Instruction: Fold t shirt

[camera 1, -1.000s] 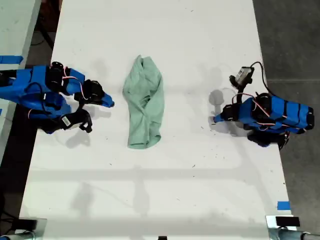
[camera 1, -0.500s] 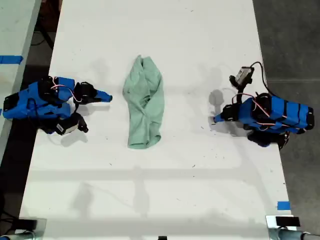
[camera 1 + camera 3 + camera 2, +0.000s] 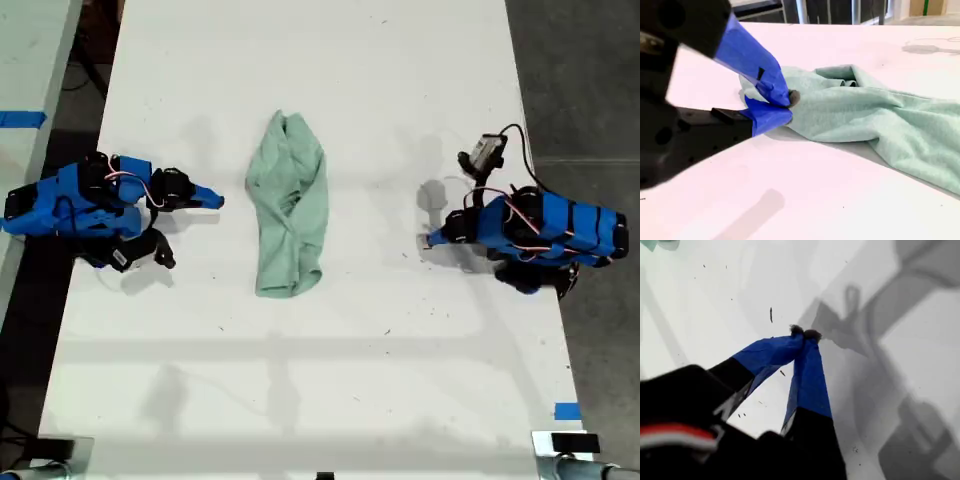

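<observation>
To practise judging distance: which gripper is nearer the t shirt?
My second gripper, at the exterior view's left; the t shirt lies just past its tips. My first gripper has a wider stretch of table before it.

Bright, even overhead light on a white table [image 3: 400, 100].
Soft grey shadows pool beside both arms and beneath the t shirt [image 3: 288, 205]; the exterior view is sharp, while each wrist view blurs its own dark housing up close, and the first wrist view shows broad overlapping shadows.
</observation>
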`<move>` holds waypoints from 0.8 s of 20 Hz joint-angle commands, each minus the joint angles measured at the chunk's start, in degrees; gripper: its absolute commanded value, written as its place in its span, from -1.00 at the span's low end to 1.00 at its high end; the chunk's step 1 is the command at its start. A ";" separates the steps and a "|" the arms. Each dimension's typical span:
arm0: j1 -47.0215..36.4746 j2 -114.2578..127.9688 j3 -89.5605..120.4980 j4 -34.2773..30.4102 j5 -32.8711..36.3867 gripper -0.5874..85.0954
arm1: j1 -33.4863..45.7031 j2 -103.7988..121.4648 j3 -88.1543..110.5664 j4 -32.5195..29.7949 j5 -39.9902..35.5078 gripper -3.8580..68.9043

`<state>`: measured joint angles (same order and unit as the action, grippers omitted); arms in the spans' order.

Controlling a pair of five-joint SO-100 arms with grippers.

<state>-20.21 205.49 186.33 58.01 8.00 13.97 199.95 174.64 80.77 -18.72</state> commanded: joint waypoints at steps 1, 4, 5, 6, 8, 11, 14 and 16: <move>0.44 0.62 2.37 0.09 0.70 -0.99 | -0.35 0.44 1.32 0.00 0.44 -0.93; 0.44 0.62 2.37 0.09 0.70 -0.99 | -0.53 0.44 1.32 0.00 0.53 -0.93; 0.44 0.62 2.37 0.09 0.70 -0.99 | -0.53 0.44 1.32 0.00 0.62 -0.93; 0.53 0.62 2.37 0.09 0.70 -0.99 | -0.70 0.44 1.32 0.00 0.70 -0.93; 0.26 0.62 2.37 0.09 0.70 -0.99 | -0.44 0.44 1.32 0.00 0.70 -0.93; 0.18 0.62 2.37 0.09 0.70 -0.99 | 1.14 0.44 1.32 -0.09 -2.20 -0.84; 0.09 0.62 2.37 0.09 0.79 -0.99 | -1.05 0.53 1.32 -0.18 -6.68 -0.71; -0.62 0.62 2.37 0.09 1.14 -0.99 | -3.34 0.70 1.41 -0.26 -8.35 -0.72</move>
<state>-20.21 205.49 186.33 58.01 8.61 12.39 199.95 174.64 80.77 -25.40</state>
